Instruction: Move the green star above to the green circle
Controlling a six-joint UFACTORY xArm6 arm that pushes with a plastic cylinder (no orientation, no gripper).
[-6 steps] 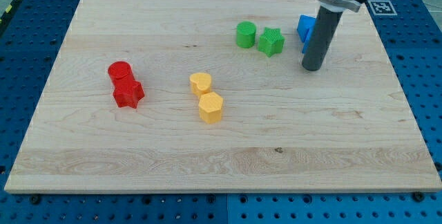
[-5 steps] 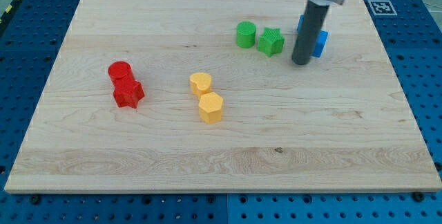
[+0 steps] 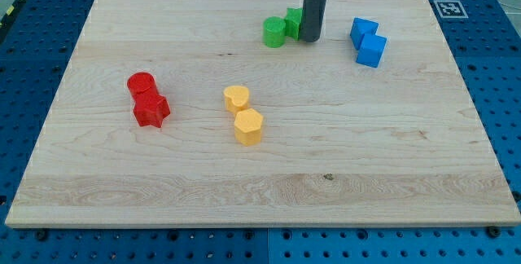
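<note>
The green circle (image 3: 274,32) lies on the wooden board (image 3: 260,174) near the view's top, middle. The green star (image 3: 293,21) sits just up and right of it, touching it, partly hidden behind my rod. My tip (image 3: 310,39) rests on the board against the star's right side, a little lower in the view than the star.
Two blue blocks (image 3: 367,41) lie touching to the right of my tip. A yellow heart (image 3: 237,98) and yellow hexagon (image 3: 248,126) sit at the board's middle. A red cylinder (image 3: 141,85) and red star (image 3: 151,110) sit at the left.
My tip has moved left and up from beside the blue blocks to the star. The green star and green circle have been pushed left and upward; the star now sits higher than the circle.
</note>
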